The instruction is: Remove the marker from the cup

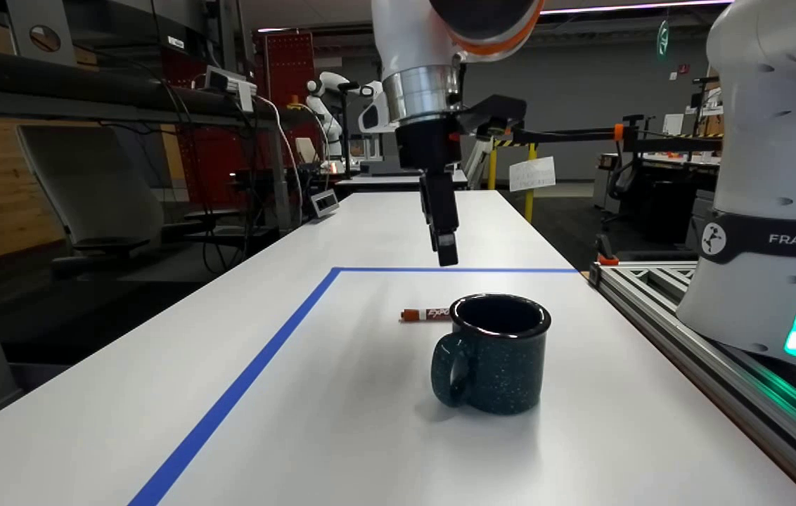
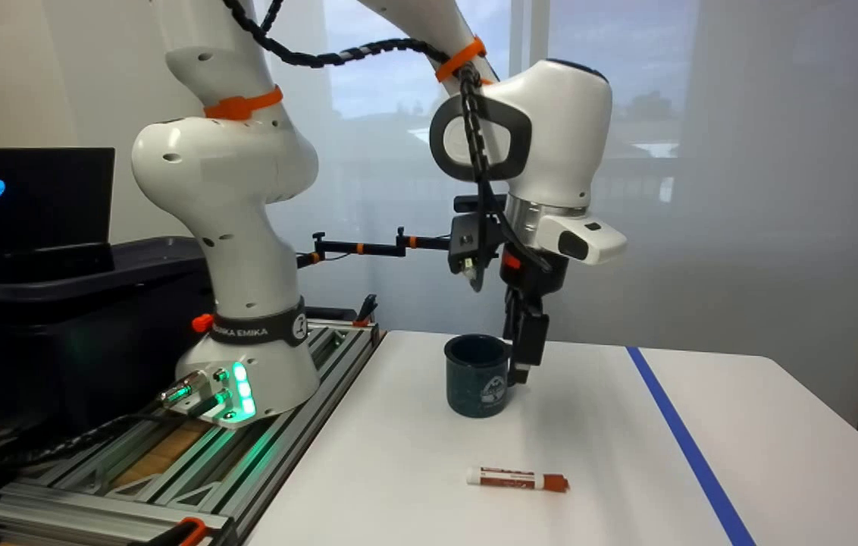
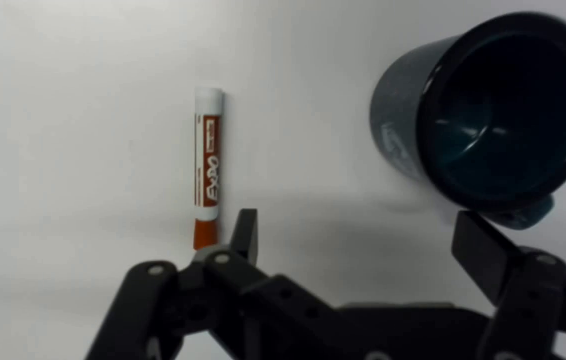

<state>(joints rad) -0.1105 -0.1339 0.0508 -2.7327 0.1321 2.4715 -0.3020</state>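
Pincer (image 3: 355, 234) apart, empty
Lowered here, it could clip the enamel mug (image 3: 405, 105), wrist view's upper right; Expo marker (image 3: 207, 162) lies left.

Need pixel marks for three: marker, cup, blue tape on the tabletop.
marker (image 3: 207, 165), wrist view: middle of the printed barrel.
cup (image 2: 468, 389), in an exterior view: outer wall, below the rim.
blue tape (image 1: 240, 386), in an exterior view: the long strip, about midway along its visible length.

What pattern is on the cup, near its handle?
Tiny pale speckles on dark teal; the cup shows them best in an exterior view.
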